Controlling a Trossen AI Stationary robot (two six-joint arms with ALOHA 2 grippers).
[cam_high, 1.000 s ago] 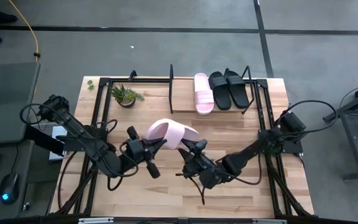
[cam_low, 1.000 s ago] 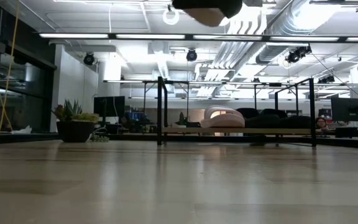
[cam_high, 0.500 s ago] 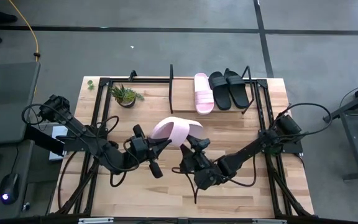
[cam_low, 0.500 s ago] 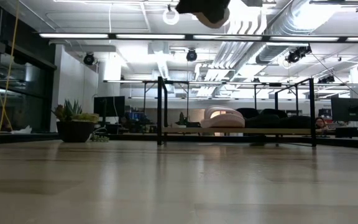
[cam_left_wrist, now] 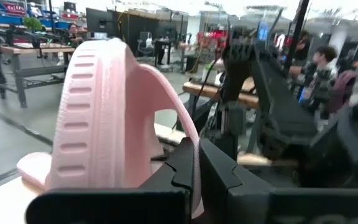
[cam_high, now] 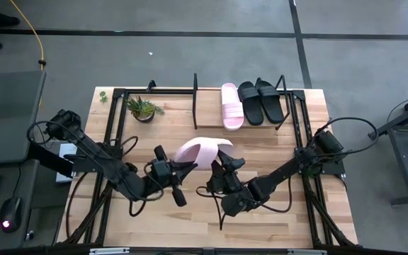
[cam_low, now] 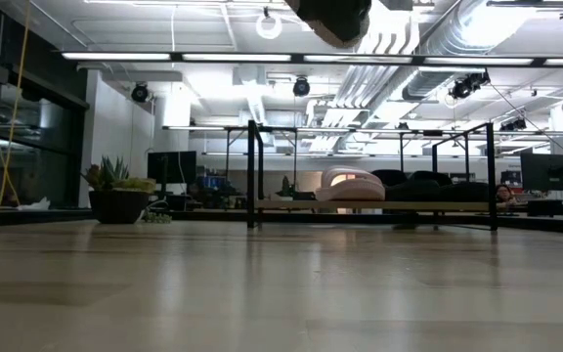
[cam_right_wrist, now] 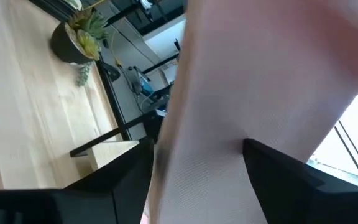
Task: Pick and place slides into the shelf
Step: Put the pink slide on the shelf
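Observation:
A pale pink slide (cam_high: 202,150) hangs above the middle of the table, with my left gripper (cam_high: 188,167) shut on it from the table's left. My right gripper (cam_high: 225,162) is open at the slide's right end, and its two fingers (cam_right_wrist: 126,171) stand on either side of the pink sole (cam_right_wrist: 204,149). The shelf (cam_high: 207,117) stands at the far edge. On its board rest another pink slide (cam_high: 232,106) and two black slides (cam_high: 261,101), side by side and sole down. My left gripper pinches the slide's wide strap (cam_left_wrist: 192,146) at its edge between its two shut fingers, coming in level from the table's left. The slide is lifted clear of the table and tipped up on its side. My right gripper: I cannot tell whether its fingers touch the sole.
A small potted plant (cam_high: 144,108) stands at the far left, beside the shelf's left end. Black frame rails (cam_high: 108,142) run along both sides of the table. The shelf board left of the pink slide is bare wood.
My left gripper has carried the pink slide a little toward the table's right, and the slide has tipped further onto its side. My right gripper has swung its fingers round toward the slide's right end and stays open.

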